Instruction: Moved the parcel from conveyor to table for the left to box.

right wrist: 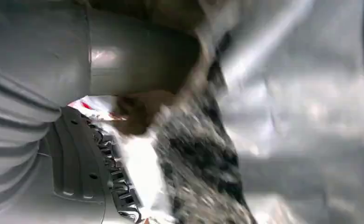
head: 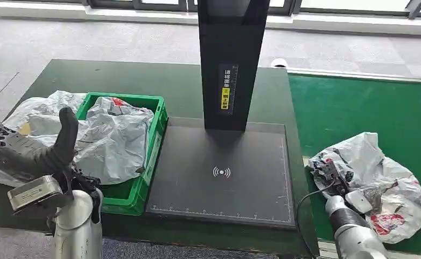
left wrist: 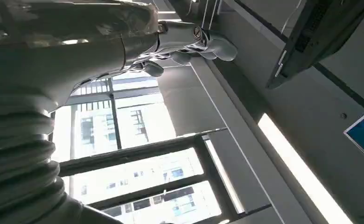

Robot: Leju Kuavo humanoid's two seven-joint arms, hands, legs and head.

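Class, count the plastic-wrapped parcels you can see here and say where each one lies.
3, perhaps more hidden: one parcel on the conveyor under the right hand, one in the green crate, one on the table beside the crate.

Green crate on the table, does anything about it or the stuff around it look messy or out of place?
Yes. The green crate is overfilled: crumpled grey parcels rise above its rim, and more bags spill onto the table beside it, outside the crate.
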